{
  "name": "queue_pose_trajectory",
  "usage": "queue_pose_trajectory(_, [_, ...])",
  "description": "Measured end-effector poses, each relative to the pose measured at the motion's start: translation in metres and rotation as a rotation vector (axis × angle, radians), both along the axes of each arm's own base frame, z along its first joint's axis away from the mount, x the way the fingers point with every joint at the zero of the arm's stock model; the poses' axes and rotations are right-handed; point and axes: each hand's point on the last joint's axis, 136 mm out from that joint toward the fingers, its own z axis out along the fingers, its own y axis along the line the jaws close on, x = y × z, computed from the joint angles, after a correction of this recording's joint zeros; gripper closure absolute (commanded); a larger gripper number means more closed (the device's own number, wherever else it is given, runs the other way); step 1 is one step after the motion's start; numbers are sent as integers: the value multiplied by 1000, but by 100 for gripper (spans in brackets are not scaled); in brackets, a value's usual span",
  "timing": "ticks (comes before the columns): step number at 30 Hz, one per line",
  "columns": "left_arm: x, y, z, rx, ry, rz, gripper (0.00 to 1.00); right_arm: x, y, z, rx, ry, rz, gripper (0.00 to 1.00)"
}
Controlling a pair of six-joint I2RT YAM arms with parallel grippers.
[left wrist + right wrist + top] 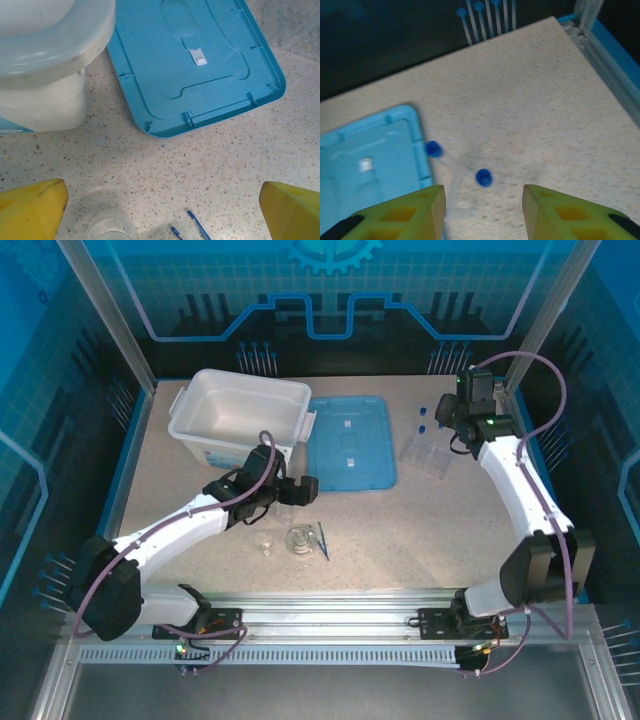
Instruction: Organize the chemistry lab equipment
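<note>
A small clear beaker (265, 546), a conical flask (298, 538) and thin dark-blue tweezers (322, 540) lie together at the table's front middle. My left gripper (296, 498) hovers open just behind them, holding nothing. The left wrist view catches a glass rim (110, 229) and the tweezers' tips (194, 226) between the yellow fingers (31, 210). Three blue-capped clear tubes (421, 420) stand at the back right. My right gripper (452, 426) is open beside them. One blue cap (483, 177) sits between its fingers (402, 215), another cap (434, 149) to the left.
The white bin (240, 410) stands open at the back left, its corner (45, 65) close to my left gripper. The light-blue lid (350, 440) lies flat beside it. A clear plastic stand (432, 455) sits under the tubes. The table's right edge rail (605, 55) is near.
</note>
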Motion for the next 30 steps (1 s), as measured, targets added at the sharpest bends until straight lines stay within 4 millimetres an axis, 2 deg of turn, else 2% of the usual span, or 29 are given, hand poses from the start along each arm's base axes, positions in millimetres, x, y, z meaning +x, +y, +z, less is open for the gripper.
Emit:
queue_pose_trajectory(2, [2, -1, 0, 0, 2, 3, 1, -10, 12, 10, 54, -30, 38, 54])
queue_pose_trajectory(5, [3, -1, 1, 1, 3, 4, 1, -28, 41, 13, 140, -43, 121, 52])
queue_pose_trajectory(7, [4, -1, 2, -1, 0, 7, 1, -39, 69, 12, 182, -36, 192, 46])
queue_pose_trajectory(9, [6, 1, 2, -5, 3, 19, 1, -53, 105, 7, 221, -20, 283, 44])
queue_pose_trajectory(12, [10, 7, -2, -11, 20, 49, 1, -71, 151, -6, 280, 13, 386, 43])
queue_pose_trajectory(15, [13, 12, -4, -18, 30, 76, 1, -84, 178, -31, 354, 55, 418, 40])
queue_pose_trajectory(24, [10, 22, -2, -36, 23, 103, 1, -105, 225, -132, 602, 185, 334, 36])
queue_pose_trajectory(27, [6, 25, -2, -43, 21, 108, 1, -105, 234, -152, 666, 191, 285, 35])
queue_pose_trajectory(30, [3, 25, -4, -51, 23, 104, 1, -98, 242, -153, 724, 162, 247, 34])
